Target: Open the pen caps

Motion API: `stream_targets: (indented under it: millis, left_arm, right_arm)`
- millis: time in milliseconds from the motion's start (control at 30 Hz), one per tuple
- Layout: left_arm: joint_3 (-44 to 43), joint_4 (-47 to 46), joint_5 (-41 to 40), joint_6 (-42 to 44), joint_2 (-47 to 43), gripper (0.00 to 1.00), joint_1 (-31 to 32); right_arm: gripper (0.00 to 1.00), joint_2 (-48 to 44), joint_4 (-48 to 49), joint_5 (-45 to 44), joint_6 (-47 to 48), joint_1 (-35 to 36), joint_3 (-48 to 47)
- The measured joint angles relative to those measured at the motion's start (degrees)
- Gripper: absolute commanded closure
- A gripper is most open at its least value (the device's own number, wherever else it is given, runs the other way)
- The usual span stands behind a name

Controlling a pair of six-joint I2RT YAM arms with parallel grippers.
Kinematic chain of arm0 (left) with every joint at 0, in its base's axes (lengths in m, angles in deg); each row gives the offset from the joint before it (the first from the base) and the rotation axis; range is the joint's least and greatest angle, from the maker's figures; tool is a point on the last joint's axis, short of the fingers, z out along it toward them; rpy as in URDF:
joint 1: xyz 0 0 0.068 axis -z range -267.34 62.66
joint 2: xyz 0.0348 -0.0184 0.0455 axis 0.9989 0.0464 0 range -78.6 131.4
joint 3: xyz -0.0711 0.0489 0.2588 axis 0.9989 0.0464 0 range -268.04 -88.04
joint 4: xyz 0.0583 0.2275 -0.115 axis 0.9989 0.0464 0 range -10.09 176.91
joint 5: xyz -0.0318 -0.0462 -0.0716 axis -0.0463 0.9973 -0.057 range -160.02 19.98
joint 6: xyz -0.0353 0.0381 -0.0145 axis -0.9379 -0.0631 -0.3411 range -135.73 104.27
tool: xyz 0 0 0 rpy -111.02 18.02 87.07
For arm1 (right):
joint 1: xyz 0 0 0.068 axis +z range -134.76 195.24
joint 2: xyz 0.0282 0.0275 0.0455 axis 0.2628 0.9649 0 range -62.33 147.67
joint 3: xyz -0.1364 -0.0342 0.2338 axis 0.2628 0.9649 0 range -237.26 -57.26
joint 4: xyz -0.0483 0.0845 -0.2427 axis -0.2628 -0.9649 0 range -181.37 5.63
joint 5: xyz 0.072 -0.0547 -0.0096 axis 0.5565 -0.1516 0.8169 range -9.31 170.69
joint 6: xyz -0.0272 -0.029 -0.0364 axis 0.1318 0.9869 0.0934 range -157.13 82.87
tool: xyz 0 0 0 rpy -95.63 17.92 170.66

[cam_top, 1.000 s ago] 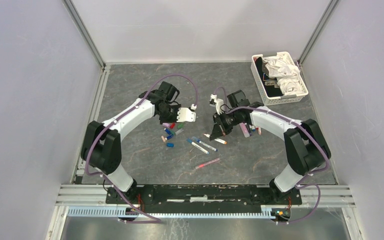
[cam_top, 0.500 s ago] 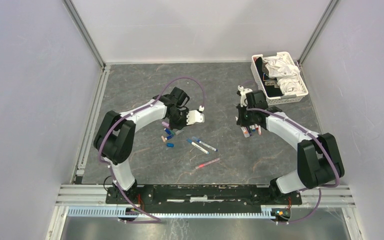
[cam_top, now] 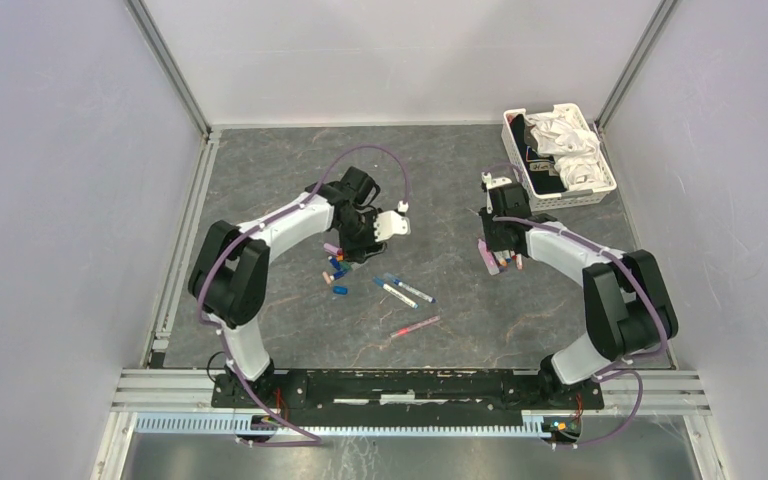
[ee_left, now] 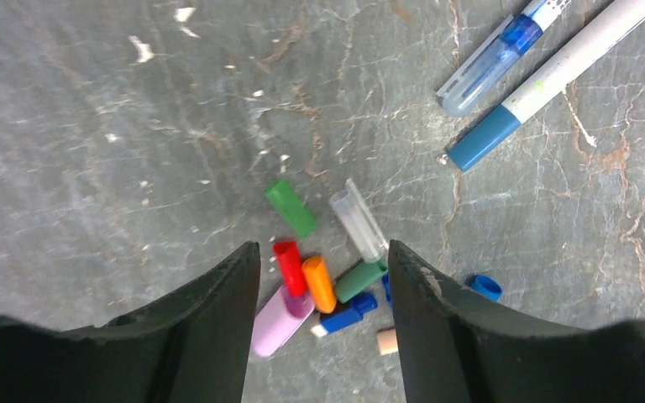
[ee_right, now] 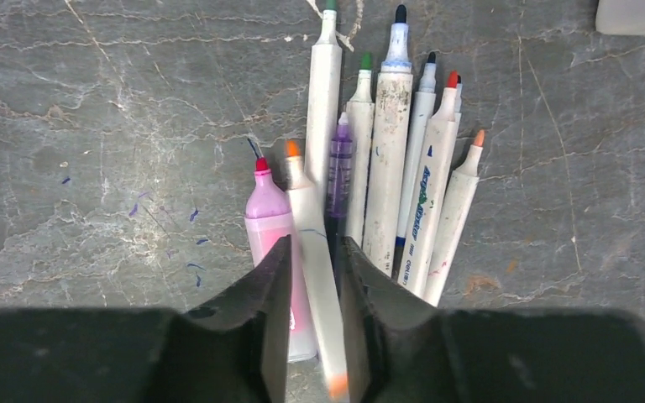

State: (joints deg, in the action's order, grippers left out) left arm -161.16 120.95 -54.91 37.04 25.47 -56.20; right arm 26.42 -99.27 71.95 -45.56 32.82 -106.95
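Several pen caps [ee_left: 319, 284] lie in a small heap on the grey table: green, clear, red, orange, dark green, blue and lilac. My left gripper [ee_left: 319, 260] hangs open right above the heap [cam_top: 336, 264], holding nothing. A blue cap [ee_left: 487, 287] lies just outside its right finger. My right gripper [ee_right: 312, 264] is over a row of uncapped pens [ee_right: 386, 159], its jaws slightly parted around a white, orange-tipped pen [ee_right: 315, 252] that looks blurred. In the top view the right gripper [cam_top: 498, 252] stands over that row [cam_top: 508, 262].
Two capped pens [cam_top: 403, 290] and a pink pen [cam_top: 416, 325] lie between the arms. The two capped pens [ee_left: 546, 80] also show at the left wrist view's top right. A white basket [cam_top: 610, 178] of crumpled cloth stands at the back right.
The right arm drew away from the middle. The left stayed over the cap heap and opened. The right carried the orange-tipped pen to the pen row and its jaws parted.
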Motion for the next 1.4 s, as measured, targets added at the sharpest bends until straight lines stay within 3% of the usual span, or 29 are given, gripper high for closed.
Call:
stream_targets:
  millis: [33,67,100,367,500,633,833,1067,1400]
  left_arm:
    - [-0.79,0.79,0.04,-0.17,-0.20,0.09,-0.15]
    - [-2.19,1.92,0.22,-0.61,-0.50,0.01,-0.39]
    - [-3.23,2.67,0.33,-0.83,-0.83,0.00,-0.63]
    - [-11.54,7.63,1.33,-2.03,-10.73,0.00,-2.29]
    - [-12.68,7.52,1.49,-3.72,-17.20,0.00,-2.47]
    - [-12.72,7.28,1.49,-5.64,-20.20,0.00,-3.02]
    - [-12.96,8.41,3.17,-8.52,-19.96,0.00,-6.86]
    - [-14.29,8.28,4.07,-10.19,-20.11,0.00,-11.47]
    - [-13.77,6.91,4.02,-11.15,-23.67,0.00,-12.48]
  right_arm:
    - [0.65,0.33,0.22,-0.35,0.04,-0.04,0.00]
    - [0.64,0.59,0.26,-0.55,0.09,-0.04,0.00]
    - [0.62,0.68,0.26,-0.61,0.02,-0.04,0.00]
    - [0.54,-1.03,0.37,0.33,-0.28,-0.07,0.00]
    - [0.50,-6.64,1.42,5.38,1.44,1.51,0.24]
    - [0.50,-11.74,3.02,12.68,6.82,9.33,0.59]
    - [0.51,-12.26,4.52,22.88,16.59,23.32,5.05]
    - [0.49,-12.24,3.43,29.29,26.69,28.89,12.85]
    - [0.51,-7.23,3.28,28.22,33.35,32.52,12.92]
